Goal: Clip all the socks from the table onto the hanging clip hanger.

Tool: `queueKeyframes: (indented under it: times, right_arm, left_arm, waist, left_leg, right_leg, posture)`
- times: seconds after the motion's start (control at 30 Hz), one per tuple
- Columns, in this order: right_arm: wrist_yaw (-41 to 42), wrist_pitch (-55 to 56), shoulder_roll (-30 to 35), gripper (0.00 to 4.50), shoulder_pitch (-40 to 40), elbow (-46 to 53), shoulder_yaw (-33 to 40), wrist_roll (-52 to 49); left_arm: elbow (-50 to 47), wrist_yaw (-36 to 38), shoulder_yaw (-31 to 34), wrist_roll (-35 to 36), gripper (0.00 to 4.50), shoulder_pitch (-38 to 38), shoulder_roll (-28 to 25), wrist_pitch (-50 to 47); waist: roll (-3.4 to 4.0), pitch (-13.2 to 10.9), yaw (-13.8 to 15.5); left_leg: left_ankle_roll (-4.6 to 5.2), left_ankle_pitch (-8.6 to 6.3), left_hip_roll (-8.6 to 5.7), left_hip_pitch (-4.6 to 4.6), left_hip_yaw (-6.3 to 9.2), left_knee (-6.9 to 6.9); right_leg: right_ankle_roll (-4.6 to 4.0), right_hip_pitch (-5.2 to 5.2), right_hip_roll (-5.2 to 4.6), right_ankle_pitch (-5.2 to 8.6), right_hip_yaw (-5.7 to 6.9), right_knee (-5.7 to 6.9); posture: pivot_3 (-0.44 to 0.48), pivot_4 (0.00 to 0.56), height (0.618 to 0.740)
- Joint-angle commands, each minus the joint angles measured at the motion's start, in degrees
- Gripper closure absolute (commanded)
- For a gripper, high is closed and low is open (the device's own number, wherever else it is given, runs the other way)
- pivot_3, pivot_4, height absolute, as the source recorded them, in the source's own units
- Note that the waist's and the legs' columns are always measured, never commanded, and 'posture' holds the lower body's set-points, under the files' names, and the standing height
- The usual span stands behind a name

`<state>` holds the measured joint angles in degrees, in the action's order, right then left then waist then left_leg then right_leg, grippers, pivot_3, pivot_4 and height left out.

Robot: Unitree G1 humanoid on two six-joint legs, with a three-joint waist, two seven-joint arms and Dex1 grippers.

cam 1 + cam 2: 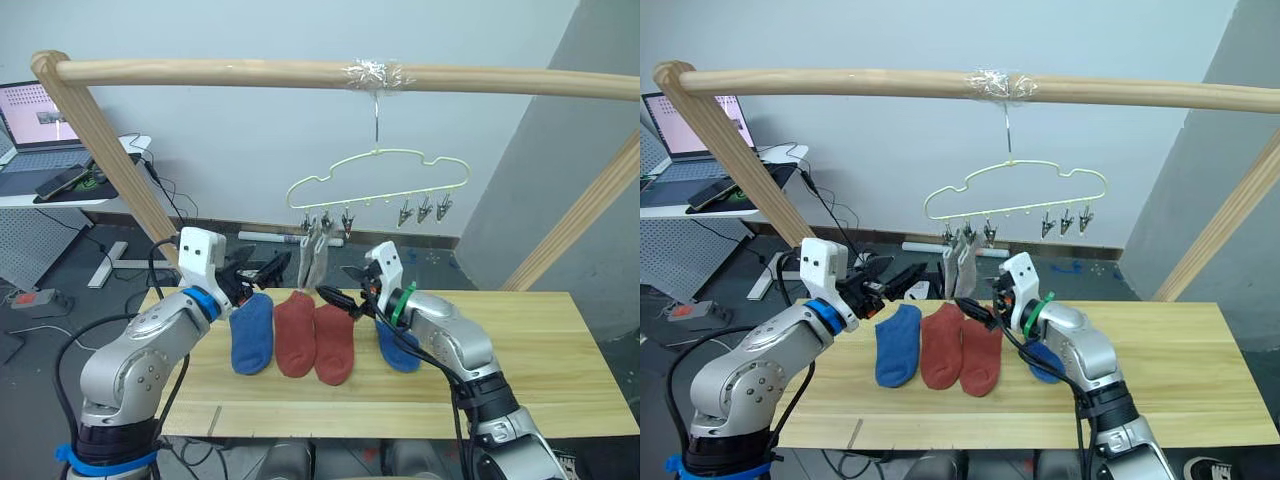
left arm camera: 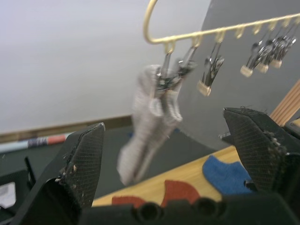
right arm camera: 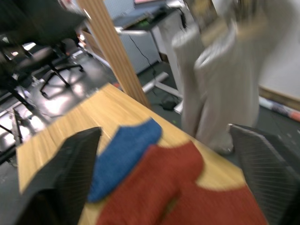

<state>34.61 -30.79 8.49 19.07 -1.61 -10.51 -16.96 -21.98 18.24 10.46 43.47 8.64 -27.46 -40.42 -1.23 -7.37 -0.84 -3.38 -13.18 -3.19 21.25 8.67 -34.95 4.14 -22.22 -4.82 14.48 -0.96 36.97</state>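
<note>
While both pincers gape empty, grey socks point(image 1: 312, 256) hang toes-down — four others point(image 1: 297, 333) lie lengthwise across the table point(image 1: 540, 370).

The left gripper point(image 2: 164, 154) holds its two black fingers point(image 2: 82, 164) wide apart with nothing between them. Beyond the gap, two light grey socks point(image 2: 150, 126) hang side by side from the first clips of the clip hanger point(image 2: 187, 35), whose pale bar runs off toward 2 o'clock. More metal clips point(image 2: 209, 75) dangle bare along that bar (three bunch together near its far end). Toward 5 o'clock lies the table point(image 2: 197, 176), bearing a blue sock point(image 2: 225, 173) and two rust-red socks point(image 2: 180, 190).
</note>
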Motion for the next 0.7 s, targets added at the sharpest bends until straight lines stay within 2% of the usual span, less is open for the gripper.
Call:
queueKeyframes:
  times: [0.03, 0.13, 0.27, 0.47, 0.57, 0.7]
  right_arm:
    - [0.3, 2.3, 2.0, 0.02, -1.3, 3.7, 1.5, 0.4]
    - [-1.4, 4.3, 5.3, 0.02, -3.8, 5.8, 2.9, 2.1]
    - [-2.5, 4.5, 9.4, 0.02, -7.8, 10.9, 6.6, 2.1]
    - [-3.7, 4.1, 13.4, 0.02, -10.1, 16.7, 10.5, 1.8]
    - [-3.9, 3.6, 14.2, 0.00, -10.3, 18.4, 10.9, 1.5]
    - [-5.6, 2.7, 12.8, 0.00, -10.1, 20.5, 9.7, 1.8]
  left_arm:
    - [-0.5, 3.1, -3.3, -3.9, 0.00, 0.2, 1.1, 4.6]
    - [-0.2, 5.0, -7.9, -8.5, 0.00, 0.8, 2.9, 8.8]
    - [1.5, 7.2, -12.9, -12.7, 0.00, 2.0, 6.6, 13.5]
    - [8.9, 8.1, -15.8, -18.3, 0.00, 5.1, 12.9, 21.5]
    - [11.6, 8.4, -16.5, -20.3, 0.62, 6.1, 15.0, 24.4]
    - [14.4, 7.2, -15.6, -22.9, 1.88, 6.4, 16.8, 28.0]
  waist:
    - [0.00, 0.1, 0.0]
    - [-0.04, 0.4, -0.1]
    - [-0.08, 0.6, -0.2]
    - [-0.07, 0.6, -1.8]
    - [-0.05, 0.6, -2.8]
    - [-0.05, 0.6, -3.1]
  left_leg:
    - [-0.01, 0.00, 0.00, 0.00, -0.02, 0.00]
    - [-0.01, 0.00, 0.00, 0.00, -0.07, 0.00]
    - [0.00, 0.01, 0.00, -0.01, -0.13, -0.06]
    - [0.04, 0.02, 0.04, -0.08, -0.23, -0.14]
    - [0.05, 0.01, 0.07, -0.11, -0.26, -0.14]
    - [0.05, 0.01, 0.07, -0.11, -0.27, -0.13]
  right_leg:
    - [0.00, 0.00, 0.00, 0.00, 0.00, 0.00]
    - [-0.01, 0.00, 0.00, -0.01, -0.04, 0.00]
    - [0.03, 0.04, -0.01, -0.01, -0.07, 0.00]
    - [0.27, 0.11, -0.01, 0.09, -0.10, 0.04]
    - [0.27, 0.13, -0.01, 0.10, -0.10, 0.02]
    - [0.28, 0.13, -0.01, 0.10, -0.10, 0.02]
  posture:
    - [0.007, 0.019, 0.740]
    - [-0.023, 0.014, 0.740]
    - [-0.081, 0.035, 0.740]
    - [-0.154, 0.071, 0.740]
    - [-0.148, 0.064, 0.740]
    - [-0.130, 0.069, 0.740]
